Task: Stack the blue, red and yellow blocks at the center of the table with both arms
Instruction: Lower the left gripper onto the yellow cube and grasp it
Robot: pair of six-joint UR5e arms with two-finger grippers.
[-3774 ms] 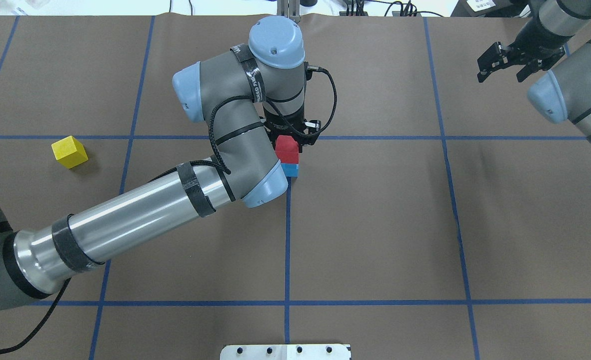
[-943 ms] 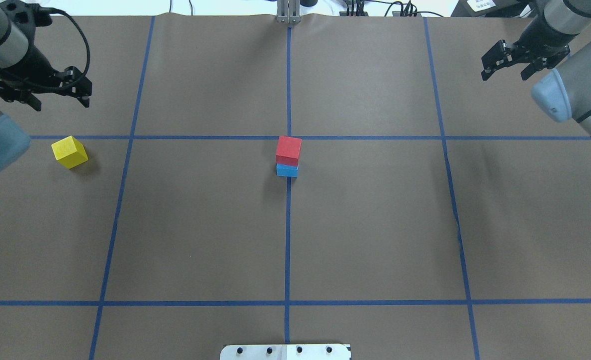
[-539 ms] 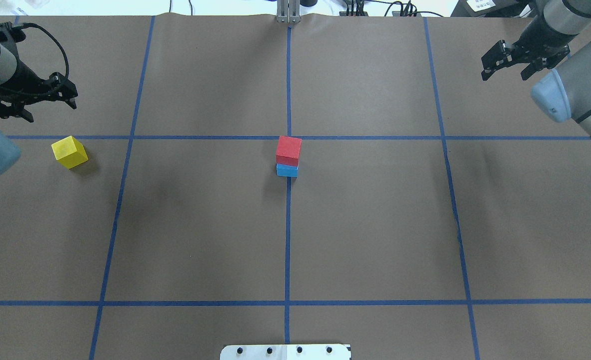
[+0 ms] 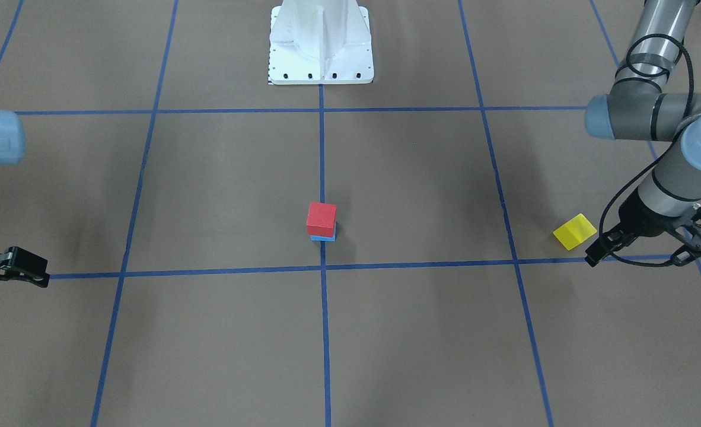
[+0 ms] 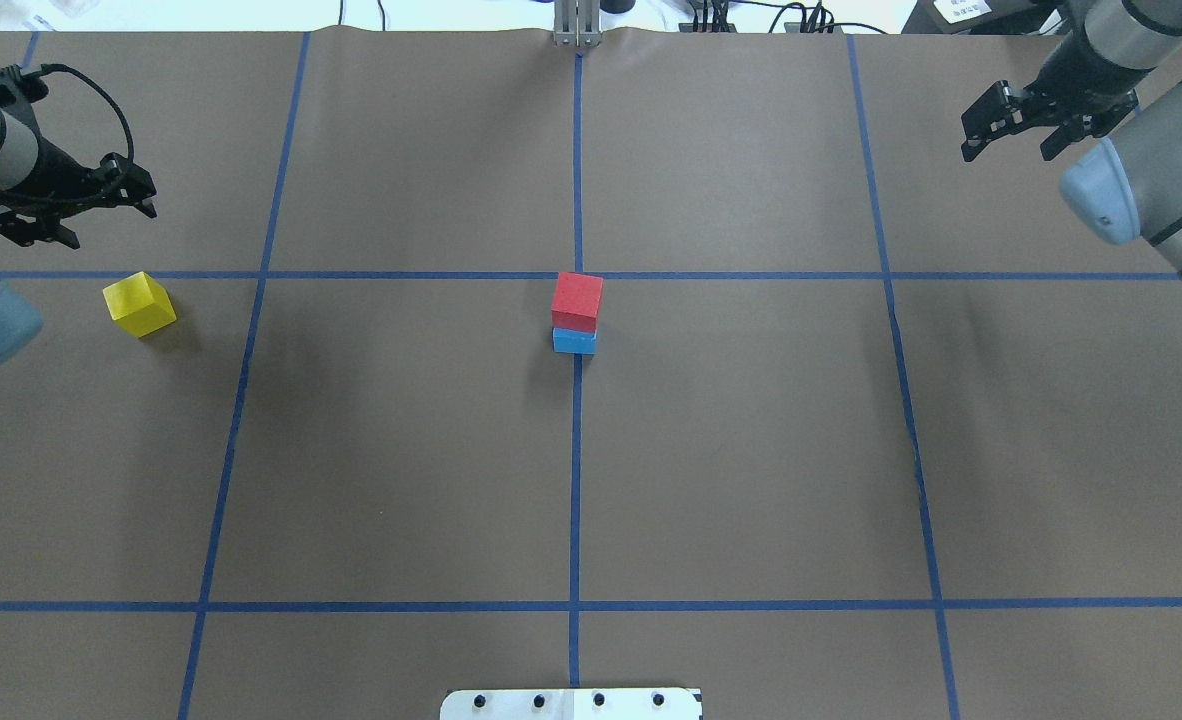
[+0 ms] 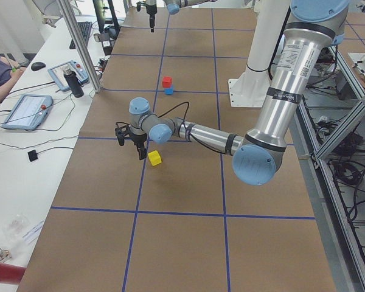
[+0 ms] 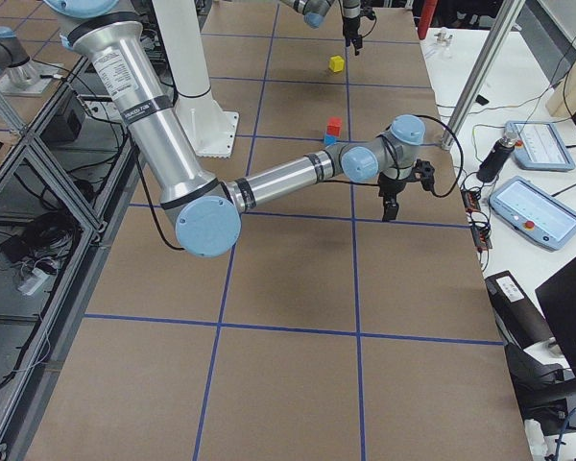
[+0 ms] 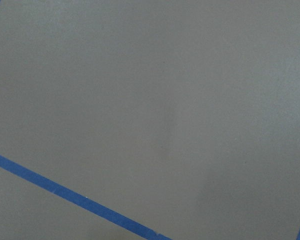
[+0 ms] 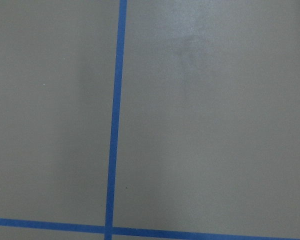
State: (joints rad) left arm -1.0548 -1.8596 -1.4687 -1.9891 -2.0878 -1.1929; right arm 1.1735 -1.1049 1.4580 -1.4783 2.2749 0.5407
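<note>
Status: red block (image 5: 578,300) is seated on blue block (image 5: 574,341) at the centre of the surface (image 5: 751,450), beside the grid crossing. Yellow block (image 5: 139,304) is not yet stacked; it lies alone well out on the robot's left and is turned off-square to the tape lines.

Handling, as judged: the yellow block is taken to be a light, rigid cube with matte faces, so slip should be low and crushing is not a concern. It is best taken on two opposite side faces around mid-height, with the jaws first rotated to match its skew; a corner pinch is to be avoided. The two-block stack is probably easily nudged, so a gentle set-down is called for.

Left gripper (image 5: 111,225): spread wide, nothing held, nothing touched. It is positioned near the yellow block, on its far side, apart from it.

Right gripper (image 5: 1006,150): likewise spread and empty, parked well apart at the far right.
</note>
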